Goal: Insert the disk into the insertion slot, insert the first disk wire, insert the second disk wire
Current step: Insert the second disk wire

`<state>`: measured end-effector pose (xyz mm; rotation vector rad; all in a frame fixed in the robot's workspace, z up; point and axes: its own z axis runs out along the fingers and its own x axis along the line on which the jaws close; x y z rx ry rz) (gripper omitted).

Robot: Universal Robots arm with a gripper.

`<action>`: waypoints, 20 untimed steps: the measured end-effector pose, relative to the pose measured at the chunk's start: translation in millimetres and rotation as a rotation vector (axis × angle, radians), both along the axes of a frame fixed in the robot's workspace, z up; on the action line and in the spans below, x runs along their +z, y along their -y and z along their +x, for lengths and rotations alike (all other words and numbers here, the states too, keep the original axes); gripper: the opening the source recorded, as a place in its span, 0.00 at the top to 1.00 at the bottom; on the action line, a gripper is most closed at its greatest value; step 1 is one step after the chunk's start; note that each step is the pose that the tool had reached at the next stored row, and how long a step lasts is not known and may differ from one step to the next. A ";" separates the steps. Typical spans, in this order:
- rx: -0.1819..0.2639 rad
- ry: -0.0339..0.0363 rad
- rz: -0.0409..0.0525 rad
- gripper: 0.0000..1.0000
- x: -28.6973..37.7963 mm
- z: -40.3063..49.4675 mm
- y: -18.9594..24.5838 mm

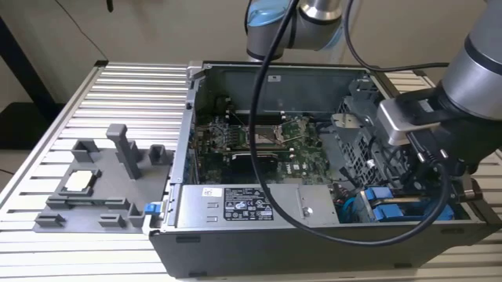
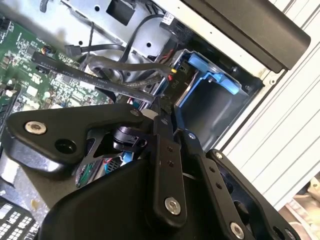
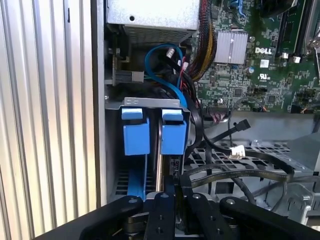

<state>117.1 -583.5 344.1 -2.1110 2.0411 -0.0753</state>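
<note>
One disk (image 3: 160, 160) shows in the first wrist view as a thin silver edge, standing on its side between two blue tabs (image 3: 136, 132) at the mouth of the slot (image 3: 116, 180). Its long axis runs from the tabs back toward the gripper (image 3: 170, 192), down into the bay. It sits in the corner of the computer case (image 1: 259, 247) nearest the exterior view's right, beside the case wall.

The jaws are narrow, almost together. They seem to pinch the end of a black cable, though the contact itself is hard to make out. In the second wrist view the gripper (image 2: 161, 112) reaches toward the slot (image 2: 215, 105), whose blue frame wraps a dark grey opening.

Cables crowd the place. One blue cable (image 3: 165, 65) loops just behind the tabs. Two loose black cables lie over the perforated cage (image 3: 240, 165) next to the slot, one ending in a black plug (image 3: 243, 124) and one carrying a white label (image 3: 237, 150).

Farther out are one green board (image 1: 267, 141) and one grey box with a label (image 1: 235, 205), which stands between the board and the case's near wall. The arm (image 1: 471, 88) comes down from the exterior view's right. On the slatted desk (image 1: 126, 88), well apart from the case, stands one grey holder (image 1: 102, 182).
</note>
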 end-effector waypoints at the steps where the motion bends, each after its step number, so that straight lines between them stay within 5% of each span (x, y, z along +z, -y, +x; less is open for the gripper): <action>1: -0.003 0.0000 0.0001 0.84 -0.5 0.0 -0.3; 20: -0.050 0.0000 -0.0028 0.84 -8.8 0.0 -1.4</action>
